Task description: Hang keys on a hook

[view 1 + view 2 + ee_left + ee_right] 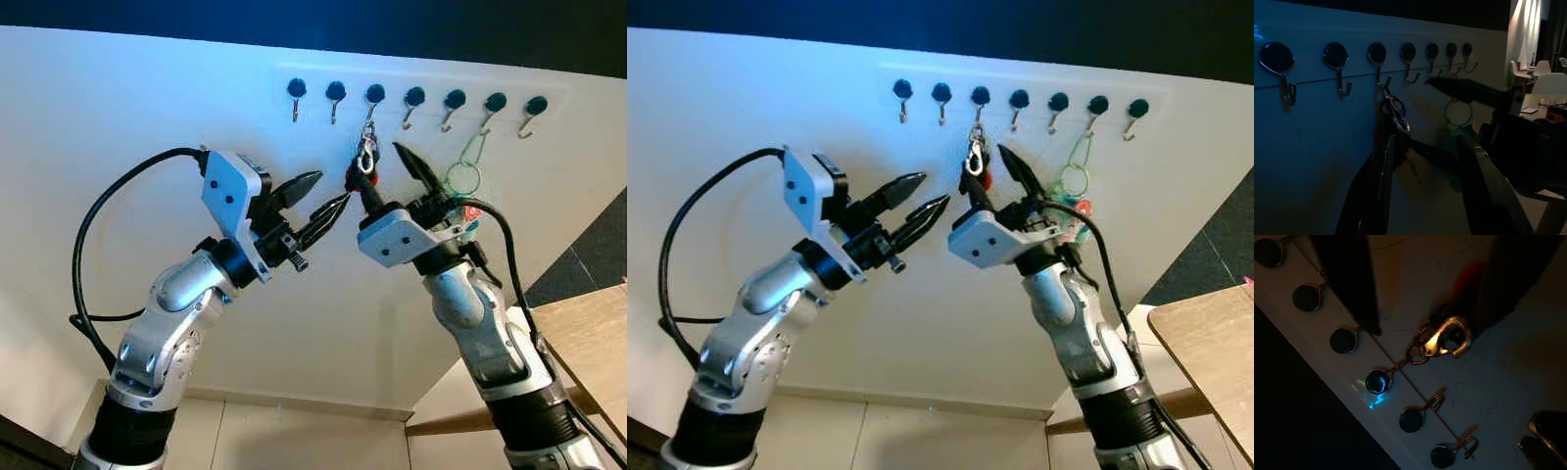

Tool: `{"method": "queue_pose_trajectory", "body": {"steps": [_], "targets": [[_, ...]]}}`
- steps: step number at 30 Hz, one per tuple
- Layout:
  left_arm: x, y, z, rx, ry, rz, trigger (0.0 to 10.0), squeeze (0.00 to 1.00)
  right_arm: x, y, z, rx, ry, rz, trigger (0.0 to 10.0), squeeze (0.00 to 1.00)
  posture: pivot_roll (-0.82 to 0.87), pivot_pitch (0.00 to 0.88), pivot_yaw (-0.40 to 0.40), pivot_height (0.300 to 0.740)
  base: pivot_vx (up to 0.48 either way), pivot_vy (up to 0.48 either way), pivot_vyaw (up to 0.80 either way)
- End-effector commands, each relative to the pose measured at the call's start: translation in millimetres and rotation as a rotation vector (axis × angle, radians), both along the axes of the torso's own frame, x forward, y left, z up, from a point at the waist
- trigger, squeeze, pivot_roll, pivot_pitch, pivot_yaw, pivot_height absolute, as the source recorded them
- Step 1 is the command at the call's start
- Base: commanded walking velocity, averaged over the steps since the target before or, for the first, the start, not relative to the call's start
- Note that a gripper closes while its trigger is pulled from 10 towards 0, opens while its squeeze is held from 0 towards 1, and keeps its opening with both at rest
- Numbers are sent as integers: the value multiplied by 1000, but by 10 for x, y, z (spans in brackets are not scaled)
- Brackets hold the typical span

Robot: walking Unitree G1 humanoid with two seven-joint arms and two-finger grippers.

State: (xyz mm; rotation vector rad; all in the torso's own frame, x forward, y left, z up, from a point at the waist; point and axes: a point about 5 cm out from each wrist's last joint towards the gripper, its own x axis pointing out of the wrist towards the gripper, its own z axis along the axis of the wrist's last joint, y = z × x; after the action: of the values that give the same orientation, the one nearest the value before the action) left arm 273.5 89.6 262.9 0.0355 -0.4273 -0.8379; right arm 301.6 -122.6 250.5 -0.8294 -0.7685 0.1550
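White wall (118,117), dark band above at 12 o'clock. Pale tiled floor (294,436) at 6 o'clock. Wooden table (588,333) at 4 o'clock. White chairs (1540,78) in a lit corner beyond, at 2 o'clock in the left wrist view.

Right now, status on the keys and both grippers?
Keys hanging by the silver clasp on the third hook from the left. Left gripper open beside them. Right gripper open just below them. Green keyring three hooks along.
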Motion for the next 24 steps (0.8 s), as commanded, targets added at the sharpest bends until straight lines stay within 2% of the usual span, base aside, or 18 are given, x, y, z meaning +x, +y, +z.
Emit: {"method": "queue_pose_trajectory", "body": {"steps": [1,6,7,8,12,19,20,21,22,23,24], "targets": [[13,3,10,11,-12,8,10000,0,-8,-51,3,7,-2,-8,10000,1000,-7,105,-33,740,0,0,0],[38,29,18,-7,-12,33,10000,0,-2,-50,-98,-28,30,-37,10000,1000,-7,107,-34,740,0,0,0],[44,34,16,-9,-12,37,10000,0,-2,-46,-155,-48,47,-45,10000,180,-7,107,-34,740,0,0,0],[50,41,11,-12,-11,44,10000,0,-14,-36,-234,-58,73,-41,10000,0,-5,109,-34,740,0,0,0],[62,59,-13,-11,-7,62,10000,0,-91,-4,-459,-74,148,-4,10000,0,-3,110,-33,740,0,0,0],[77,135,-87,-12,-5,118,10000,0,-215,-19,-701,-81,198,1,10000,0,-1,110,-30,740,0,0,0],[87,171,-129,-15,0,145,10000,0,-237,-31,-784,-69,229,2,10000,0,-2,108,-28,740,0,0,0],[113,263,-270,0,25,215,10000,0,-268,-72,-994,-43,318,-11,10000,0,0,109,-24,740,0,0,0],[113,263,-270,0,25,215,10000,0,-268,-72,-994,-43,318,-11,10000,0,0,109,-24,740,0,0,0],[139,355,-477,23,89,276,10000,0,-274,-141,-1254,24,462,-27,10000,0,4,107,-23,740,0,0,0],[146,416,-622,40,133,314,10000,0,-293,-184,-1433,75,561,-40,10000,0,4,107,-23,740,0,0,0]]}}
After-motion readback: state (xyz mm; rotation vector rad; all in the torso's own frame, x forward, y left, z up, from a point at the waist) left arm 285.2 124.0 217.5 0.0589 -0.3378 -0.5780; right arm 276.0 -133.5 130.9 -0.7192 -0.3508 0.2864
